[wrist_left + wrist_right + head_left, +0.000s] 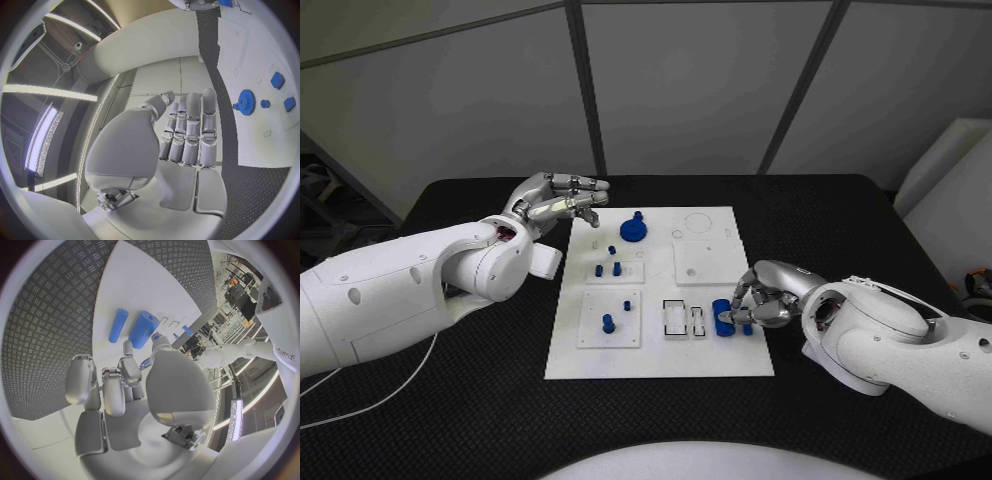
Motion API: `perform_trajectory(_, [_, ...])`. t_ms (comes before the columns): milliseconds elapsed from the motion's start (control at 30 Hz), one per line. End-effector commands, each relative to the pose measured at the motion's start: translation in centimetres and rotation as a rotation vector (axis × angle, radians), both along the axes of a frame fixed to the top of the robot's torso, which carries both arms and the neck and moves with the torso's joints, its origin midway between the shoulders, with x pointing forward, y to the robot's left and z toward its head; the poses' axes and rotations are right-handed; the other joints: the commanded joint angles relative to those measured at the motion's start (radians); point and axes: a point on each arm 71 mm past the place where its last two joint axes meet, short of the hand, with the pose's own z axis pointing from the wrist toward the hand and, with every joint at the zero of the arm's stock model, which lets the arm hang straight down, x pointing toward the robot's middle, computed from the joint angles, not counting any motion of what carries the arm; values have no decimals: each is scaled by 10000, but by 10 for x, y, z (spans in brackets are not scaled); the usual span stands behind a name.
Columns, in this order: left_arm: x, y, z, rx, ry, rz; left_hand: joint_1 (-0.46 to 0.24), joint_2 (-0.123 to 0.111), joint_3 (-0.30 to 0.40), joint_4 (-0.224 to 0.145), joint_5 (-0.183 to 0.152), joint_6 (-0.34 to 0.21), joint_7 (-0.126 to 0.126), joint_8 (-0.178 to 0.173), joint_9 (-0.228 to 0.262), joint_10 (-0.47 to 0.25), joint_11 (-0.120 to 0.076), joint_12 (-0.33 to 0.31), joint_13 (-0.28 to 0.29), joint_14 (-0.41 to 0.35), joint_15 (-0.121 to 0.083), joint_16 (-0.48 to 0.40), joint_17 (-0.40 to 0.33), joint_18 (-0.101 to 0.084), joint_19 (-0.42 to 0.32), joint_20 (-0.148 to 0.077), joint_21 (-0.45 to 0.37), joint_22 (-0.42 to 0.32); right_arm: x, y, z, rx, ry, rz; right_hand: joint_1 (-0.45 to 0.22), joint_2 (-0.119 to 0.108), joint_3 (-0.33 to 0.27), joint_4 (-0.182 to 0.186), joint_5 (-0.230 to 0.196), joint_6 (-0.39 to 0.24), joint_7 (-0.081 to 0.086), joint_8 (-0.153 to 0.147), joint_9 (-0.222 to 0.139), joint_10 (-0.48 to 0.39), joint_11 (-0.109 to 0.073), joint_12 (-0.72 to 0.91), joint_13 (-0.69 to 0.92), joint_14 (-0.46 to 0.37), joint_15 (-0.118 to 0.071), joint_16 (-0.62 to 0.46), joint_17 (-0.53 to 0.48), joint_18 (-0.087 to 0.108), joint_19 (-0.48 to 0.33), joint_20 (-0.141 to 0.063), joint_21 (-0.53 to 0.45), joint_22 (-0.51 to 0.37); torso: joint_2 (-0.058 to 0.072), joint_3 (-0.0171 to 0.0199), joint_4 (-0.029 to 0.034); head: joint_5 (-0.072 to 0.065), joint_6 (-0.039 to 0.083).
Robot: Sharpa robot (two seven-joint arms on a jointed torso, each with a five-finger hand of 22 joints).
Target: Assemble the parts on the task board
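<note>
The task board (pixel 661 345) lies flat in the middle of the black counter (pixel 473 400). The right hand (pixel 759 297) is down at the board's right edge, close to two blue parts lying side by side there: a fat blue cylinder (pixel 143 329) and a thin blue rod (pixel 117 325). Its fingers (pixel 130 371) curl in over them. Something blue peeks out between its fingers, but I cannot tell if the hand really has hold of a part or is only touching it.

The left hand (pixel 557 202) floats above the board's far left corner. Its fingers are straight and close together, and it holds nothing. Near it on the board stands a blue gear (pixel 635 231). Some small blue pegs (pixel 607 322) stand in the board's left side.

I think the step now is picking up one part by the board's right edge. To do it well, the right hand should take only one part, squeeze it snugly, and lift slowly. The two parts lie close together, so the other one could roll away. The left hand should keep clear.
</note>
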Motion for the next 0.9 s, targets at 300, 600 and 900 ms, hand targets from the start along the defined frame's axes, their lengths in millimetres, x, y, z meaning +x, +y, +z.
perform_trajectory(300, [-1,-1,1,-80,-41,-139,-30,83,-50,14,-19,-45,-16,-20,6,-81,4,58,12,-77,-15,-29,-12,52,-49,15,-44,-16,0,8,-12,-705,316,301,-179,80,-190,-7,-205,-99,-9,175,97,-70,-16,43,26,915,71,38,1964,-145,-1,37,-64,-32,4,-6,3,-2,-40])
perform_trajectory(600, [-1,-1,1,-78,-27,-148,-30,83,-50,14,-19,-45,-16,-20,6,-81,4,58,12,-77,-15,-29,-12,52,-49,15,-44,-16,2,12,-21,-680,389,204,-112,261,-207,-20,-140,-119,-30,282,181,-46,-35,73,93,918,57,43,1979,-148,8,26,-59,-18,1,-4,14,19,-63])
perform_trajectory(900, [-1,0,1,-76,-25,-147,-30,83,-50,14,-19,-45,-16,-20,6,-81,4,58,12,-77,-15,-29,-12,52,-49,15,-44,-16,2,14,-19,-173,122,-120,90,596,-233,-38,345,16,-129,562,391,158,-121,302,388,942,-10,89,2084,-171,93,-26,18,94,-5,-1,-5,41,-66])
